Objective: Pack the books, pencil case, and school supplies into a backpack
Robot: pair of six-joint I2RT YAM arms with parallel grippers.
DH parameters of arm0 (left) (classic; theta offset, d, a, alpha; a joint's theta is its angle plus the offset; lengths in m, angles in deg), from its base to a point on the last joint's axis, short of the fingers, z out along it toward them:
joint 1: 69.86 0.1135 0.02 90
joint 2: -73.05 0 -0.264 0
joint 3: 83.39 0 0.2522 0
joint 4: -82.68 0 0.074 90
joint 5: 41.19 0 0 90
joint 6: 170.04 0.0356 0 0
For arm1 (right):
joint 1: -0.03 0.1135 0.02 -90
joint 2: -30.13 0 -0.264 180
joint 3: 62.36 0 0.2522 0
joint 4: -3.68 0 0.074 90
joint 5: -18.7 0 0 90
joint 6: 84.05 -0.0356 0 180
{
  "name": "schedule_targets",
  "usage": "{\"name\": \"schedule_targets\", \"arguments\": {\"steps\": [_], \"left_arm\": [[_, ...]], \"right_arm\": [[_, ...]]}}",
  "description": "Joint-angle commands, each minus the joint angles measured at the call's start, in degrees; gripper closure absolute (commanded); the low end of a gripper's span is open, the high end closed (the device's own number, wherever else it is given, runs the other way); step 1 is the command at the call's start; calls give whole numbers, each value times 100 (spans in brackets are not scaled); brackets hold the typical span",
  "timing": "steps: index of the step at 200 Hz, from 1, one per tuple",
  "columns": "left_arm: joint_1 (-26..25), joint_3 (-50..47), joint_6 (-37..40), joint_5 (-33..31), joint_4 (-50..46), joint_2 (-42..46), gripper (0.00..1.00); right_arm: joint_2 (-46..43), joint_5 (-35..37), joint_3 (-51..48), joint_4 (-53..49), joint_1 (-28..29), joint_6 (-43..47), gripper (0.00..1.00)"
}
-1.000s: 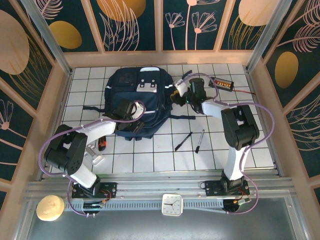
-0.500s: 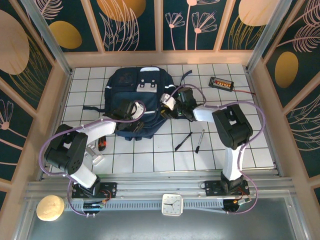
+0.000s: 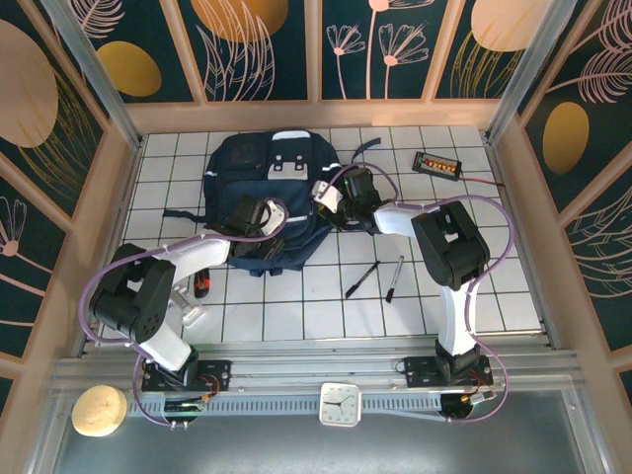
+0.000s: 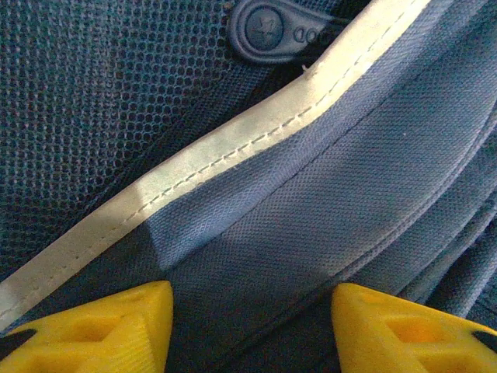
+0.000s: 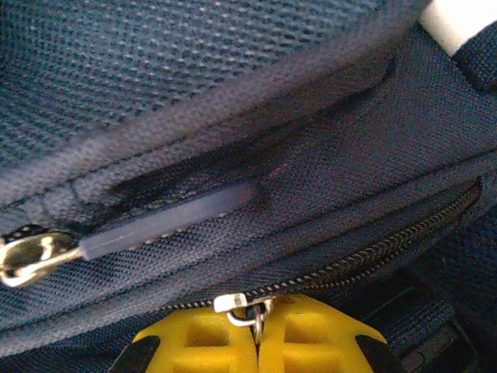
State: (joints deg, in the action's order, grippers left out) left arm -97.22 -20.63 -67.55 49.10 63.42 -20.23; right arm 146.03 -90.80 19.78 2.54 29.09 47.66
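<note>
From above, the navy backpack (image 3: 272, 168) lies in the upper middle of the white-tiled desk (image 3: 296, 316), its white patches toward the far wall. The left end effector (image 3: 259, 219) sits on its lower part and the right end effector (image 3: 334, 205) at its right edge. Two dark pens (image 3: 361, 279) lie on bare tiles right of centre, below the right arm's reach and clear of the bag.

The overhead view hides both jaw states; the wrist cameras show them. In the left wrist view, the left end effector (image 4: 248, 334) is open, its yellow fingers (image 4: 101, 330) set wide apart in the bottom corners over flat backpack fabric crossed by a pale reflective stripe (image 4: 233, 148). In the right wrist view, the right end effector (image 5: 258, 330) is closed at bottom centre, pinching a small metal zipper pull (image 5: 247, 305) on a zipper line running up to the right.
</note>
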Motion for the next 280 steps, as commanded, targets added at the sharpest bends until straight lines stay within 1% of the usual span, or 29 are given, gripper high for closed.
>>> {"name": "schedule_targets", "arguments": {"steps": [1, 19, 54, 69, 86, 112, 133, 149, 156, 169, 178, 184, 185, 187, 196, 210, 233, 242, 256, 267, 280], "left_arm": [[-24, -261, 157, -100, -1192, -455, 49], [-68, -149, 166, -173, -1284, -712, 51], [-121, -91, 157, -196, -1322, -883, 54], [-123, -80, 158, -205, -1331, -939, 56], [-130, -46, 155, -190, -1355, -980, 57], [-130, -27, 166, -196, -1377, -989, 58], [-139, -2, 166, -205, -1399, -1009, 58], [-138, 10, 87, -115, -1381, -997, 57], [-139, 7, 55, -19, -1335, -945, 52], [-139, -32, -4, 20, -1205, -696, 31], [-139, -95, -19, -12, -1078, -384, 24], [-139, -132, -30, -58, -1002, -145, 6], [-139, -138, -33, -75, -991, -107, 3], [-139, -154, -46, -109, -965, -29, 2], [-139, -221, -54, -169, -841, 328, 1], [-165, -346, 39, -52, -615, 896, 1], [-631, -648, 439, -310, -279, 1530, 1], [-882, -720, 556, -403, -178, 1590, 1], [-1170, -734, 593, -315, -25, 1482, 1], [-1427, -707, 557, -601, 124, 1311, 1], [-1556, -635, 418, -1020, 323, 1086, 1]], "right_arm": [[128, 747, 290, 41, -103, 296, 100], [156, 834, 531, -52, -203, 368, 100], [402, 932, 1172, -442, -425, 637, 100], [450, 850, 1344, -537, -496, 771, 100], [495, 594, 1598, -809, -583, 767, 100], [484, 646, 1591, -665, -640, 931, 100], [587, 671, 1912, -804, -743, 1033, 100], [578, 365, 2094, -958, -812, 935, 100], [554, 114, 2169, -1142, -822, 883, 100], [427, -253, 2154, -1485, -767, 710, 100], [208, -448, 1935, -1536, -707, 566, 100], [52, -527, 1698, -1492, -664, 440, 100], [19, -536, 1666, -1483, -655, 415, 100], [-50, -561, 1599, -1471, -634, 374, 100], [-307, -683, 1309, -1496, -563, 197, 100], [-714, -892, 913, -1460, -495, -191, 100], [-1288, -1066, 416, -1418, -382, -573, 100], [-1412, -1099, 348, -1477, -367, -681, 100], [-1534, -1250, 325, -1651, -300, -787, 100], [-1607, -1225, 316, -1807, -194, -787, 100], [-1671, -1224, 294, -1968, -89, -825, 100]]}}
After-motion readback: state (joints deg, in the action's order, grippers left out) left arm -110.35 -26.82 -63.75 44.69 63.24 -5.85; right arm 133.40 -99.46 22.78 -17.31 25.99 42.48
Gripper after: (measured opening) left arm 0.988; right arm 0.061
